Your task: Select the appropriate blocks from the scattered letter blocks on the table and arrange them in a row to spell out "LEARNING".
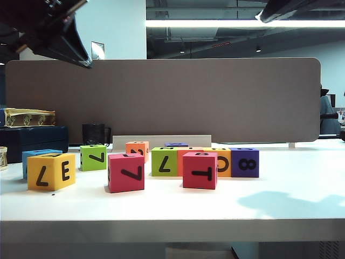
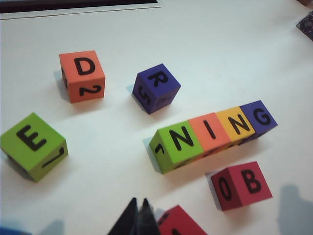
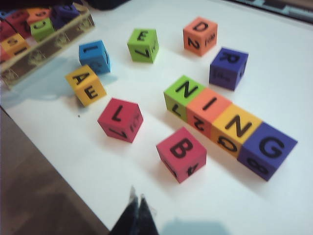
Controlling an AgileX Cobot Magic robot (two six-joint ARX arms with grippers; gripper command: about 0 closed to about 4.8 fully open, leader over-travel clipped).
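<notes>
On the white worktop (image 3: pixel 274 78), four matte foam cubes (image 3: pixel 230 122) touch in a row reading N-I-N-G: green, orange, yellow, purple. The next letter needed is judged to be R: the loose purple cube topped R (image 2: pixel 156 88) sits just beyond the row's N end. Both the left tool (image 2: pixel 138 215) and the right tool (image 3: pixel 138 213) hover above the worktop with jaws closed, empty. Spread the jaws, grip opposite flat faces, keep R uppermost, and seat it flush against the green N cube (image 2: pixel 177 146).

Row of four touching blocks, tops read N (green (image 3: pixel 184 93)), I (orange (image 3: pixel 208 109)), N (yellow (image 3: pixel 238 128)), G (purple (image 3: pixel 269 148)). Loose blocks: red B (image 3: pixel 181 153), red L (image 3: pixel 120 119), purple R (image 3: pixel 228 68), orange D (image 3: pixel 200 35) with 2 on side, yellow A/E (image 3: pixel 86 84), green E (image 2: pixel 33 145).
</notes>
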